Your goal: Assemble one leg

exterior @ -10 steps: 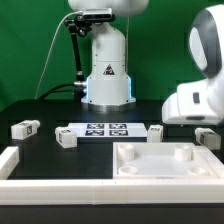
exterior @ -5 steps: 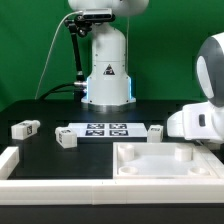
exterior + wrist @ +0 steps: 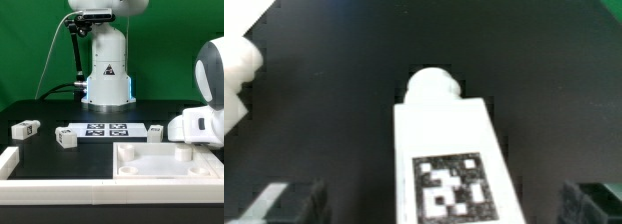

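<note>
The marker board (image 3: 105, 129) lies on the black table (image 3: 40, 150) before the robot base (image 3: 108, 65). 3 spare legs lie around it: far leg (image 3: 24, 128) toward the exterior view's left, near leg (image 3: 66, 139) just beside the board's left end, third leg (image 3: 154, 132) by its right end. The panel (image 3: 165, 165) sits in front, with a white rail (image 3: 10, 160) at the left. The arm (image 3: 205, 110) hangs low at the exterior view's right, hiding its own tip. In the wrist view the gripper (image 3: 434, 205) looks down, jaws wide apart and gripping nothing. The leg (image 3: 452, 140) lies on the table between the fingers (image 3: 278, 205), clear of both.
</note>
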Robot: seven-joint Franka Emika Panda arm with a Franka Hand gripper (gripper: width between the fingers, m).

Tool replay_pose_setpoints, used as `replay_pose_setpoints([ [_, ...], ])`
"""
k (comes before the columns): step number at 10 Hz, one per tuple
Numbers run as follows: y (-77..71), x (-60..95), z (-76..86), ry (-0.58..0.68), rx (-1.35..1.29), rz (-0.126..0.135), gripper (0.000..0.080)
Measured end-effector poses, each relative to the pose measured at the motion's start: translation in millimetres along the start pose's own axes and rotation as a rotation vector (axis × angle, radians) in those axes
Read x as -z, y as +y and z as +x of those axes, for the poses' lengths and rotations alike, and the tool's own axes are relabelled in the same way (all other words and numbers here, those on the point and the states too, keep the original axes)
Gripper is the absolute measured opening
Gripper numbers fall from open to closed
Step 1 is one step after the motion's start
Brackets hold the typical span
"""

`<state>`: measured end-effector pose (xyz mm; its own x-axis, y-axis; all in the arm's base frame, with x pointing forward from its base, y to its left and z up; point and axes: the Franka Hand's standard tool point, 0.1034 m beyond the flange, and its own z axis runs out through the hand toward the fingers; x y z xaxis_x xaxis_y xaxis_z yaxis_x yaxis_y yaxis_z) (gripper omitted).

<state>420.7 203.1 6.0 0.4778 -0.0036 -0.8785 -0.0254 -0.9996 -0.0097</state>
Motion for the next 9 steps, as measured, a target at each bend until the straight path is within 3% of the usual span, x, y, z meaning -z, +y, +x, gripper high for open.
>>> replay_pose_setpoints([
  [1, 0.0, -0.3, 0.1, -0.001, 0.0, 0.0, 0.0619],
  [2, 0.0, -0.4, 0.2, -0.001, 0.0, 0.0, 0.0438],
  [3, 0.0, -0.4, 0.2, -0.001, 0.0, 0.0, 0.0438],
  [4, 0.0, -0.5, 0.2, -0.001, 0.0, 0.0, 0.0286],
  [9, 0.0, -0.4, 0.2, -0.001, 0.0, 0.0, 0.0288],
])
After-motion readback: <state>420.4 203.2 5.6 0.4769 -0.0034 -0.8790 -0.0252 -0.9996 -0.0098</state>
